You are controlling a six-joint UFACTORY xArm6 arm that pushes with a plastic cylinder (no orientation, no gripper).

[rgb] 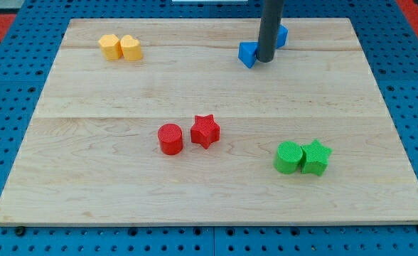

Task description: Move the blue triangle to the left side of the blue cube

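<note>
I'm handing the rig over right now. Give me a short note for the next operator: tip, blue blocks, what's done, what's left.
Tip: down on the board near the view's top, between the two blue blocks, touching or nearly touching both.
Blue block: just left of the tip.
Other blue block: right of and behind the rod, mostly hidden. The shapes are hard to tell apart, so confirm which is the triangle and which the cube.
Done: cannot confirm; the two sit side by side with the rod between.
Left: if the triangle is the right-hand block, push it round to the cube's left.
Yellow, red and green pairs are well away.
</note>
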